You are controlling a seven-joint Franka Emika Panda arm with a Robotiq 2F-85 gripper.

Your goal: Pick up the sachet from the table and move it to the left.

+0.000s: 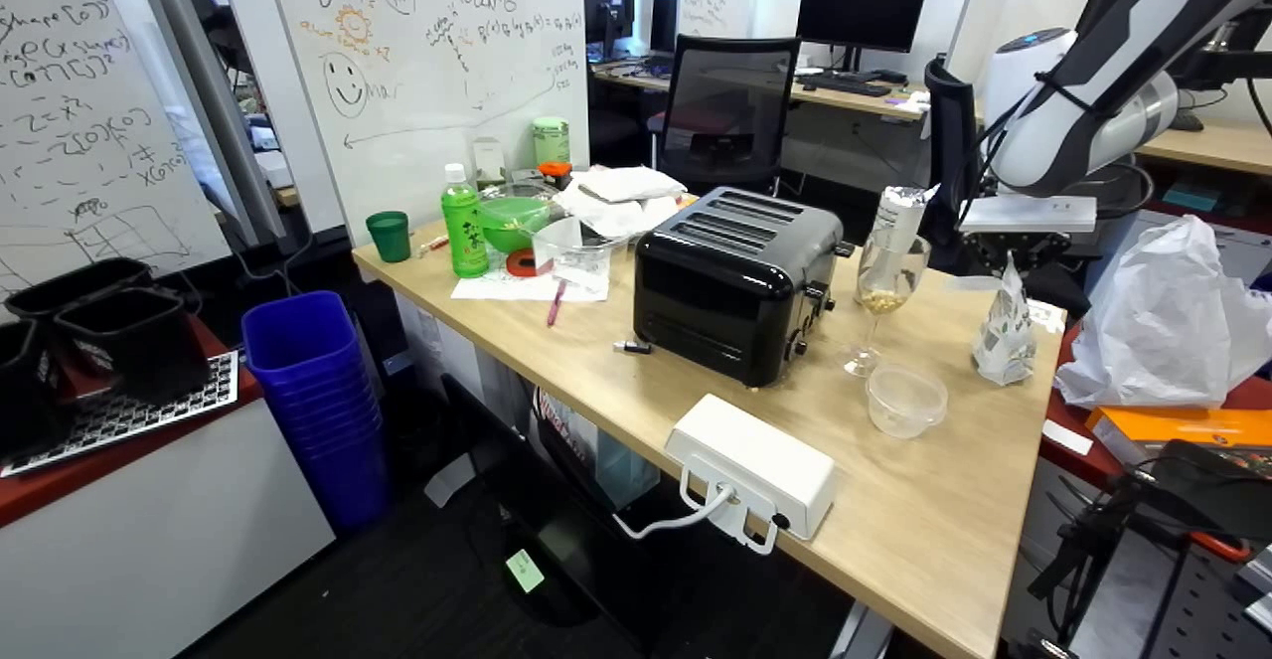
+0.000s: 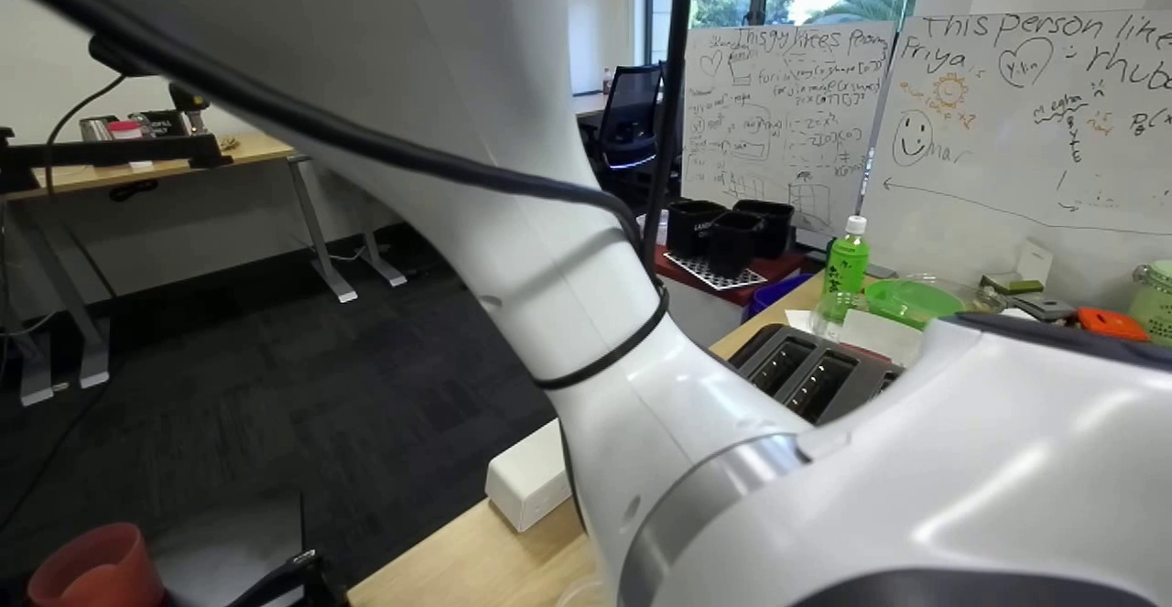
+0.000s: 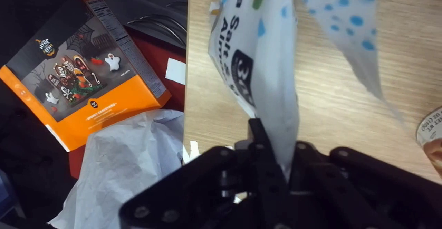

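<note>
The black Robotiq gripper is pressed together around the upper end of the white sachet, one finger against either side, and in the wrist view the sachet reaches away from the fingertips with "Salt &" legible on its left face. To the sachet's right there, a strip with blue dots tapers to a thin tip; its far end is cut off by the frame. In an exterior view the sachet is directly under the gripper, upright, over the light wood table; I cannot tell whether its lower end touches the wood. In that same view a clear plastic cup stands near the sachet, to its left and closer to the camera, and a stemmed wine glass with pale kernels is also to its left. Off the table are the puffy white plastic bag, to the sachet's right, and the orange Spooky Graveyard box, to its left in the wrist view. Farther left of the sachet in the exterior view stands the black four-slot toaster, and well apart from it are the green tea bottle and the whiteboard.
</note>
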